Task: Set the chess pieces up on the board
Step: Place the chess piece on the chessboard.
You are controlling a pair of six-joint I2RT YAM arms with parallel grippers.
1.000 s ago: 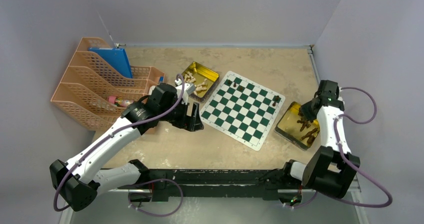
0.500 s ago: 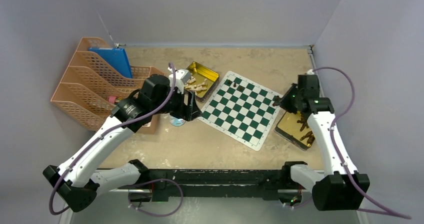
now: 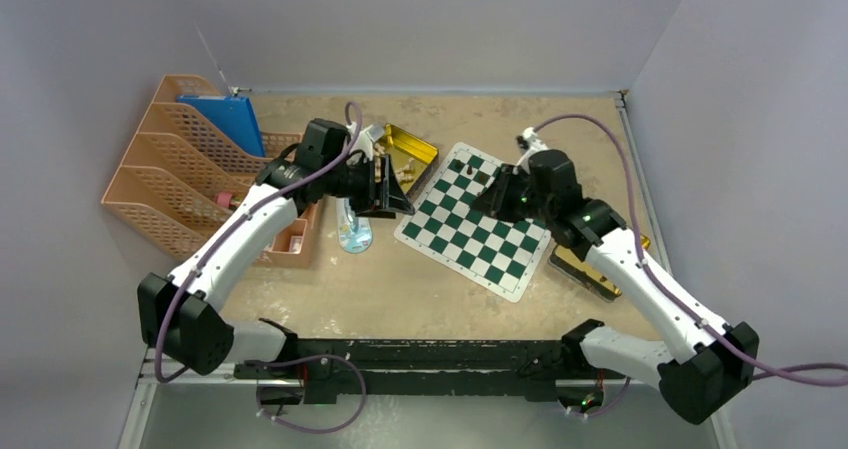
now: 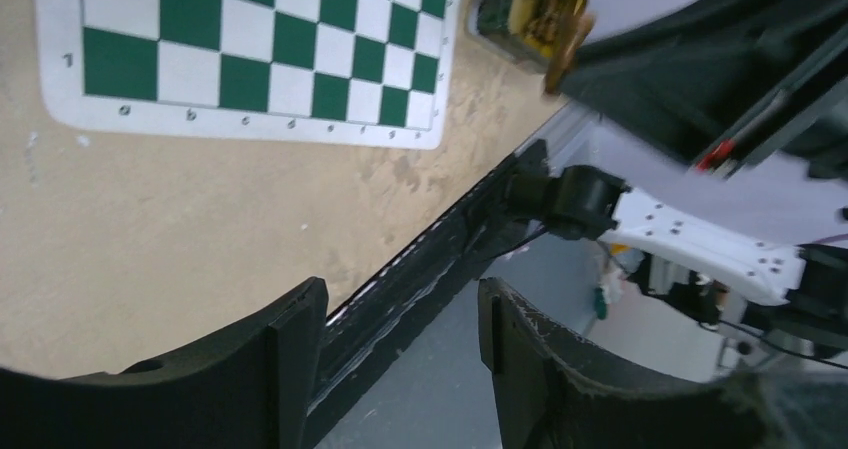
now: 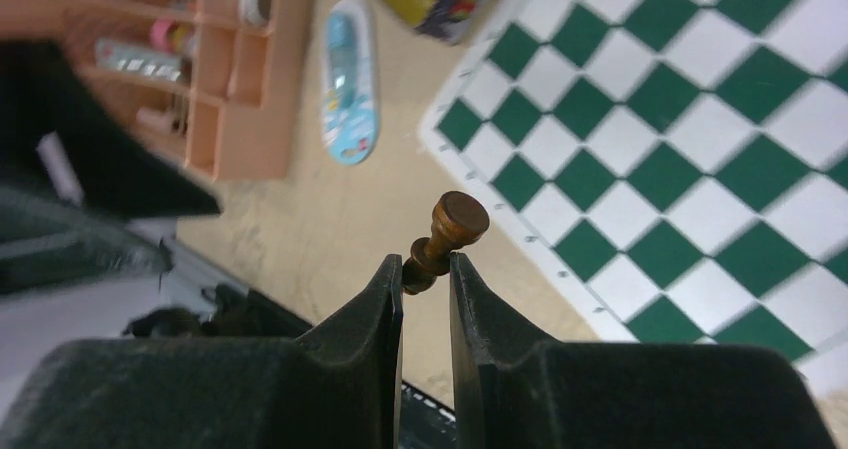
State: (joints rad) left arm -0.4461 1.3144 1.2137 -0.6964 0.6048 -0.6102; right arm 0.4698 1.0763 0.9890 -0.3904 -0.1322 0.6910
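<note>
On the tan table (image 3: 400,289), the board (image 3: 478,231) lies just beside the left gripper (image 4: 395,314), whose fingers stand wide apart with nothing between them. The right gripper (image 5: 425,266) pinches a dark brown chess piece (image 5: 450,231), with the board below it.

Count on the worktop (image 3: 400,289): one board (image 3: 470,231); two gold tins, left tin (image 3: 418,149) and right tin (image 3: 600,277); one orange rack (image 3: 160,189); one blue folder (image 3: 228,119); one oval blue item (image 3: 355,234). Dark brown chess pieces countable: at least three, standing pieces (image 3: 449,166) on the board and held piece (image 5: 448,237) in the right tool (image 5: 425,261).
</note>
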